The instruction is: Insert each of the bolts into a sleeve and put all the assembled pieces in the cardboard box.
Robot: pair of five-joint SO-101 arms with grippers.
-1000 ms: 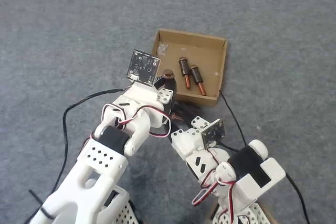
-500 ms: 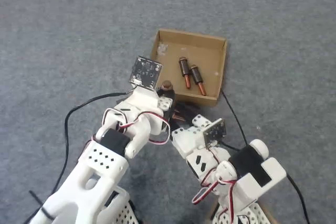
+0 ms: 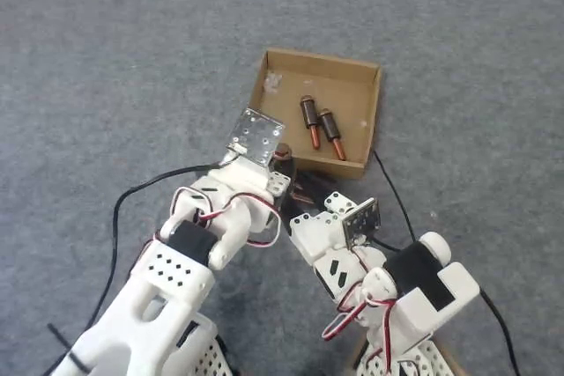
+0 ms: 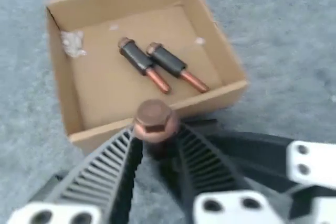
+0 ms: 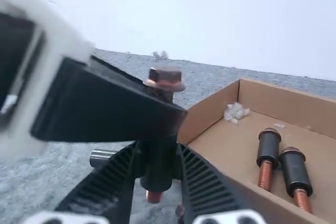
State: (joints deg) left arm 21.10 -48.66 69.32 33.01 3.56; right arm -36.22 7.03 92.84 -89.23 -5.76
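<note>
**A:** Copper bolt sits lower than a second ago, doesn't it?

**B:** Yes. We have pressed it down into the sleeve, just short of the cardboard box. Our left gripper is letting go of the bolt, our right gripper is clenched on the sleeve.

**A:** So this piece looks joined?

**B:** We think so. Its tip pokes out below, and two finished pieces already lie in the box.

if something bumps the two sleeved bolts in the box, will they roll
Probably a little: each sleeved bolt is round-bodied and lies flat on the cardboard box floor. The wider head likely makes it curve rather than run straight, and the walls should stop it.
</note>
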